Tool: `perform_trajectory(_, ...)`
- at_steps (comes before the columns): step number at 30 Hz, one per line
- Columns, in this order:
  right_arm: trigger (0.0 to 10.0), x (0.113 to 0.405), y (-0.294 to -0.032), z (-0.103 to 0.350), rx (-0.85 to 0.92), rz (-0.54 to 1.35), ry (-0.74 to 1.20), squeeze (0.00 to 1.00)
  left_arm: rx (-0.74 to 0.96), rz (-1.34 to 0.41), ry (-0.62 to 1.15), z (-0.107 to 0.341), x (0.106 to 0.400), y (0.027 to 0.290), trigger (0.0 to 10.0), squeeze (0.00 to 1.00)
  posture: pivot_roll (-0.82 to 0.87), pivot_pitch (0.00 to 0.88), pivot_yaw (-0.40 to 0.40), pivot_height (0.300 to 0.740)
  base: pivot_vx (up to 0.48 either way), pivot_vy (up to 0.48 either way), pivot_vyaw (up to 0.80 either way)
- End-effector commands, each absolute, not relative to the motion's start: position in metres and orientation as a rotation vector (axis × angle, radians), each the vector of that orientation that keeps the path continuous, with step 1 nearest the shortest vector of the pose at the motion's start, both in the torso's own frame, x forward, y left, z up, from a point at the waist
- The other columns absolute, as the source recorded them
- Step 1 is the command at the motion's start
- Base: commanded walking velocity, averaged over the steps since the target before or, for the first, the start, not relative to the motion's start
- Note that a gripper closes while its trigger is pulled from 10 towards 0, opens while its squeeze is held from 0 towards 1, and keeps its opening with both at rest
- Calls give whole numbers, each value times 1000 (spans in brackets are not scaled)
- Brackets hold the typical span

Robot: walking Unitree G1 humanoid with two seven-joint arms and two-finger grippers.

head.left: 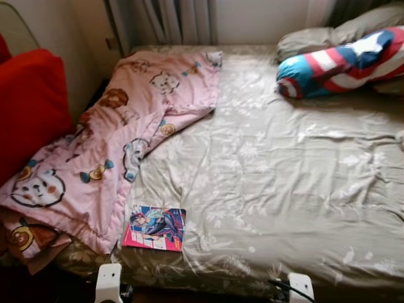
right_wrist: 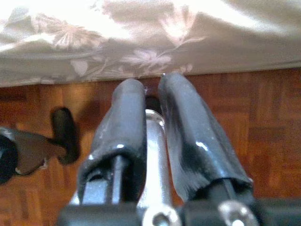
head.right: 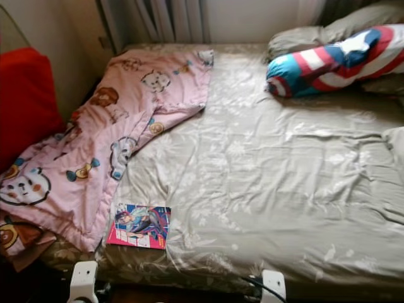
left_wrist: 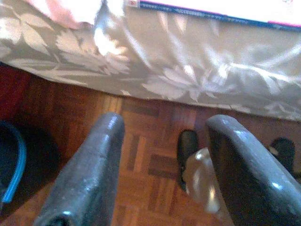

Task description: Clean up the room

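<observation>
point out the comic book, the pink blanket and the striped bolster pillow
comic book (head.left: 154, 228), left eye view, middle of its cover
pink blanket (head.left: 136, 120), left eye view, its upper middle
striped bolster pillow (head.right: 328, 63), right eye view, its middle stripes

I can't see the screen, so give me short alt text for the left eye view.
A bed with a wrinkled beige floral sheet, seen from its foot. A pink cartoon-print blanket lies rumpled along its left side, with a colourful comic book at the near edge beside it. A red, white and blue bolster pillow lies at the far right; a red cushion stands at left.
</observation>
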State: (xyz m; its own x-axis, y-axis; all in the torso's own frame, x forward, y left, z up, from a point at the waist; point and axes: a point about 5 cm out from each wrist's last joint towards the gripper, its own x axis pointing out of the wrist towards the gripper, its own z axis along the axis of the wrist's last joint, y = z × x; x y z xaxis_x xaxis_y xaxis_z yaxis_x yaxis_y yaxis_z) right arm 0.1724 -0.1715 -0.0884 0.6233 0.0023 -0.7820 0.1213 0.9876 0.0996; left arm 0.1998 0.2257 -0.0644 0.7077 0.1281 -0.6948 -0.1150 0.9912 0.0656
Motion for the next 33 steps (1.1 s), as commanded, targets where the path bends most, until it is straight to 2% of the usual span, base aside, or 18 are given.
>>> perform_trajectory(1,10000,174,-163,-89,152,-55,908,0,24,154,829,-72,184,232,10000,0,18,183,14,740,0,0,0)
perform_trajectory(17,10000,195,-143,-80,161,-40,877,0,26,152,831,-72,183,233,10000,0,15,188,19,740,0,424,0)
perform_trajectory(23,10000,192,-147,-81,160,-43,880,0,27,151,828,-71,185,233,10000,0,16,186,20,740,0,0,0)
perform_trajectory(29,10000,192,-148,-82,160,-43,882,0,28,148,829,-72,184,231,10000,0,16,185,20,740,0,473,0)
perform_trajectory(33,10000,191,-149,-82,160,-42,880,0,34,142,828,-72,184,231,10000,0,14,184,22,740,0,0,0)
